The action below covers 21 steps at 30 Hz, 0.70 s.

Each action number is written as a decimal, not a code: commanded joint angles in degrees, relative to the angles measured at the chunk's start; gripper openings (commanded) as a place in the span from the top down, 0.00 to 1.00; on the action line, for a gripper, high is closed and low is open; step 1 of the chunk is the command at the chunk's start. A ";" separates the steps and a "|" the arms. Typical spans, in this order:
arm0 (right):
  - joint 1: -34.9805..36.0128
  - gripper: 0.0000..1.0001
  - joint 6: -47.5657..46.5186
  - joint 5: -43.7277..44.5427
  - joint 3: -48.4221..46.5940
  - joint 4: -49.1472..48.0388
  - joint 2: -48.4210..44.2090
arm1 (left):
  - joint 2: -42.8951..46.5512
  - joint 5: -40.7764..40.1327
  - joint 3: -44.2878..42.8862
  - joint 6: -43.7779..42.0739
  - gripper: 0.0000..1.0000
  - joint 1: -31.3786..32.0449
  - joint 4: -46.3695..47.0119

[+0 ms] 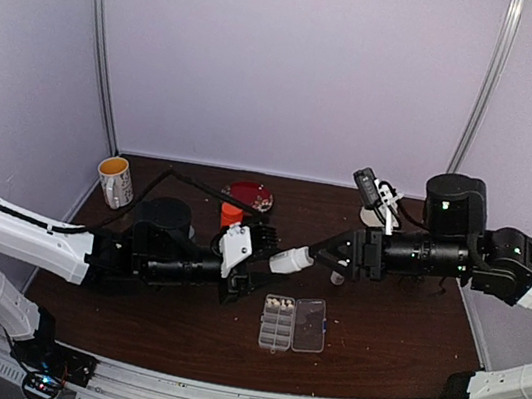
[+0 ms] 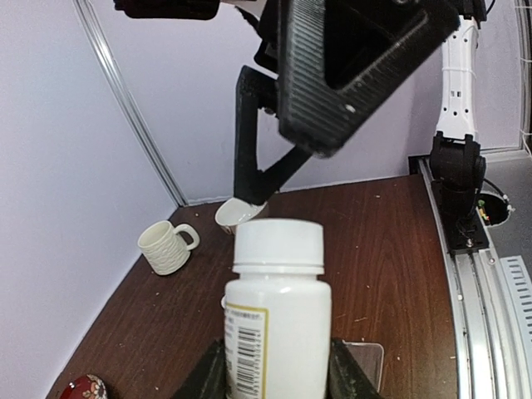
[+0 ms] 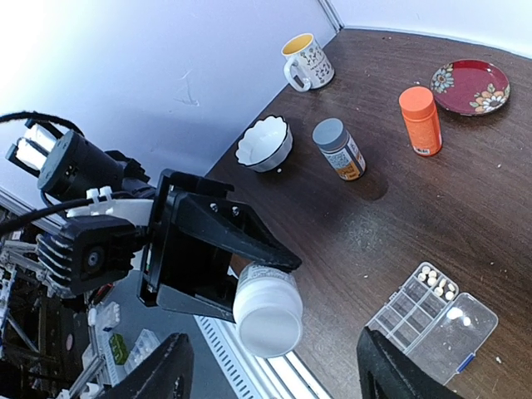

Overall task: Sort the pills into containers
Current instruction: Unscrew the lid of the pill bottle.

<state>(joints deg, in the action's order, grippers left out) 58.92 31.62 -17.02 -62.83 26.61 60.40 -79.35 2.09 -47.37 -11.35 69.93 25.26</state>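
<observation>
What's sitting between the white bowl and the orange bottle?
A grey-capped bottle stands between the white bowl and the orange bottle, touching neither; the right wrist view shows it.

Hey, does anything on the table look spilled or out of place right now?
The tiny whitish pills lie in two side-by-side end compartments of the clear plastic organiser box. Nothing stands out.

brown table (image 1: 407,333) under organiser box (image 1: 293,324), mug (image 1: 116,182), plate (image 1: 250,195), orange bottle (image 1: 231,215)
</observation>
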 commanded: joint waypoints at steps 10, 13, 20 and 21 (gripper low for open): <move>0.76 0.37 10.90 -2.88 -5.32 6.07 4.49 | 2.54 -6.31 -1.30 -9.74 0.73 1.94 -1.70; 0.85 0.39 11.18 -3.78 -5.47 5.08 4.99 | 2.52 -6.39 -1.42 -9.91 0.73 1.95 -2.05; 1.07 0.46 10.91 -4.41 -5.97 5.03 6.84 | 2.29 -6.22 -1.34 -9.76 0.73 2.05 -2.03; 1.10 0.48 10.90 -4.43 -5.87 4.88 7.05 | 2.34 -6.14 -1.24 -9.74 0.73 2.05 -2.05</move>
<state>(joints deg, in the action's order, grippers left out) 59.42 42.06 -20.16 -67.37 32.34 66.78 -78.19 -3.84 -47.37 -20.36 71.68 21.93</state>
